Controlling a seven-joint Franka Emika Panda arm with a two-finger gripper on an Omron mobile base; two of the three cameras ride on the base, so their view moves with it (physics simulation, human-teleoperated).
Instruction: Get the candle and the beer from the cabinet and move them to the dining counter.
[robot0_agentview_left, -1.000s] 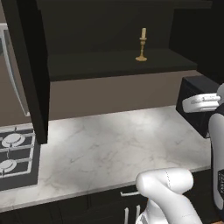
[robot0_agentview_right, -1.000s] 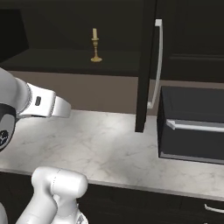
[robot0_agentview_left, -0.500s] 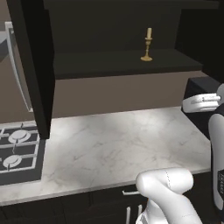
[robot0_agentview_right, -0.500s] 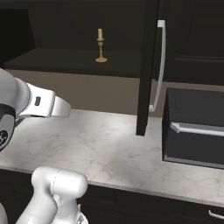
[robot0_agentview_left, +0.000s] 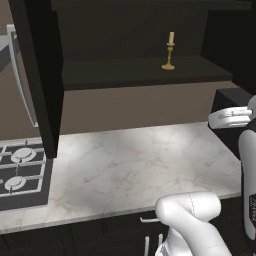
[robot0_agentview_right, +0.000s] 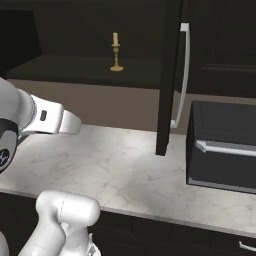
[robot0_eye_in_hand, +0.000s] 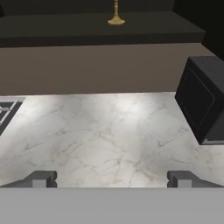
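With gripper (robot0_eye_in_hand: 112, 179) wide open and empty, grasp light, rigid, top-heavy candle (robot0_agentview_left: 169, 51) mid-stem, above flared base.

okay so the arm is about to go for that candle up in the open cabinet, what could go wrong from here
1. The candle is slim and stands upright on a small flared base, well back on the shelf of the cabinet; a nudge from the open pincer could tip it.
2. The open door hangs over the marble counter; the arm could clip it while reaching up.
3. No beer is visible on the shelf, so it may take searching.
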